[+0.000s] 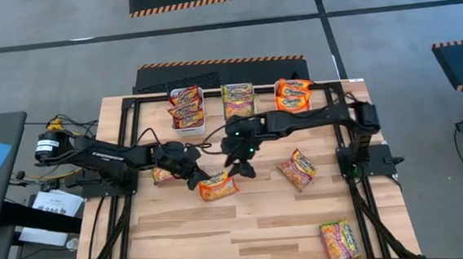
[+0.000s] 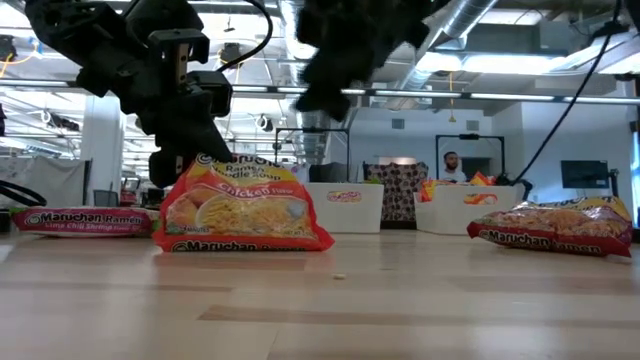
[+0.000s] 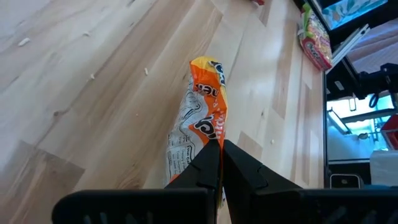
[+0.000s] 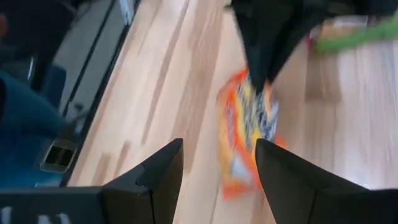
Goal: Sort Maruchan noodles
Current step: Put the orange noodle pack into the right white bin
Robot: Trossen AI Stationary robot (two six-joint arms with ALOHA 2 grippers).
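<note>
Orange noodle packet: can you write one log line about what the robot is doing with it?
left gripper: shut on orange Chicken ramen packet, mid-table | right gripper: open, above packet, holding nothing | white bins: already hold packets

Bright even overhead light; right wrist view motion-blurred; low view backlit

Three white rectangular plastic bins (image 1: 189, 129) sit in a row at the far edge of the pale wooden counter (image 1: 246, 226), each with flat square crinkly noodle packets in it. Near the middle of the counter, the left pincer (image 1: 196, 179) is pinched on one edge of an orange-edged noodle packet (image 1: 218, 186). The right pincer (image 1: 241, 166) hangs spread just beside that packet. One packet (image 1: 297, 170) lies further right. Another packet (image 1: 340, 240) lies at the near right corner.
</note>
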